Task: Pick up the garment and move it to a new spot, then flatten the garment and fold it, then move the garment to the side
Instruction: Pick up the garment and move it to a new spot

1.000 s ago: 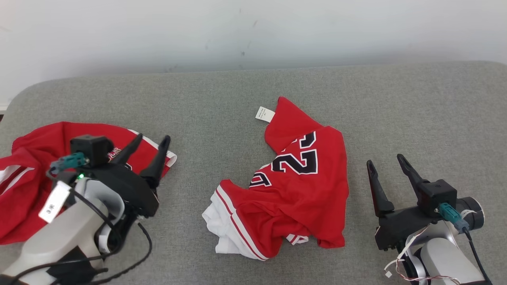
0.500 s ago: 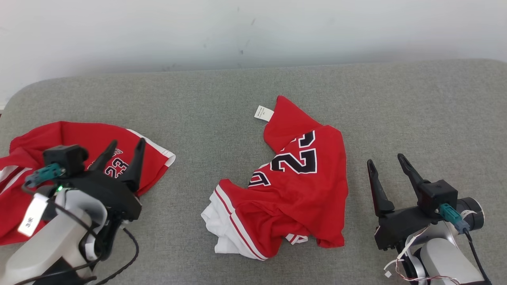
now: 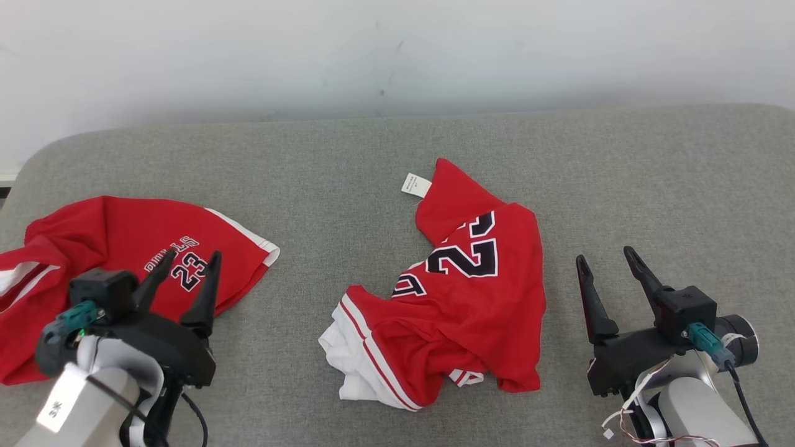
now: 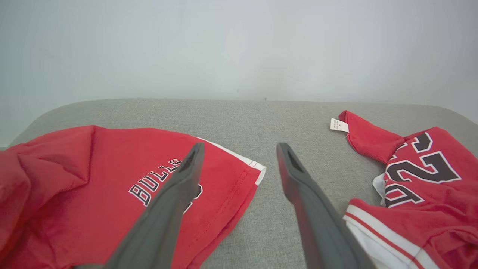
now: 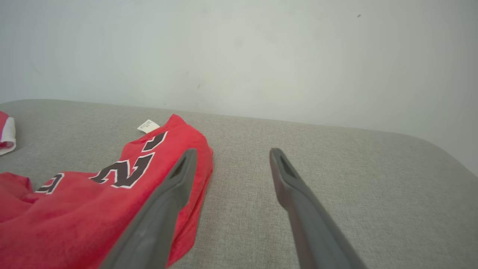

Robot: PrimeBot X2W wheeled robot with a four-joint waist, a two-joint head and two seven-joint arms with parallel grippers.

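Observation:
A crumpled red garment (image 3: 478,316) with a black "23" and white trim lies in a heap mid-surface; it also shows in the left wrist view (image 4: 422,186) and the right wrist view (image 5: 74,213). A second red garment (image 3: 105,242) printed "BULLS 23" lies spread at the left (image 4: 93,168). My left gripper (image 3: 191,257) is open and empty, its fingertips over that left garment's near edge (image 4: 241,147). To the right of the heap, my right gripper (image 3: 604,254) is open and empty above bare fabric (image 5: 233,151).
Everything lies on a grey cushioned surface (image 3: 348,155) with rounded far corners, backed by a pale wall (image 3: 372,49). A white label (image 3: 415,184) sticks out of the crumpled garment's far tip. Bare grey surface stretches to the right (image 3: 683,186).
My left gripper has drawn back toward the lower left, uncovering the "BULLS 23" print. The head camera has shifted slightly. My right gripper and both garments have stayed put.

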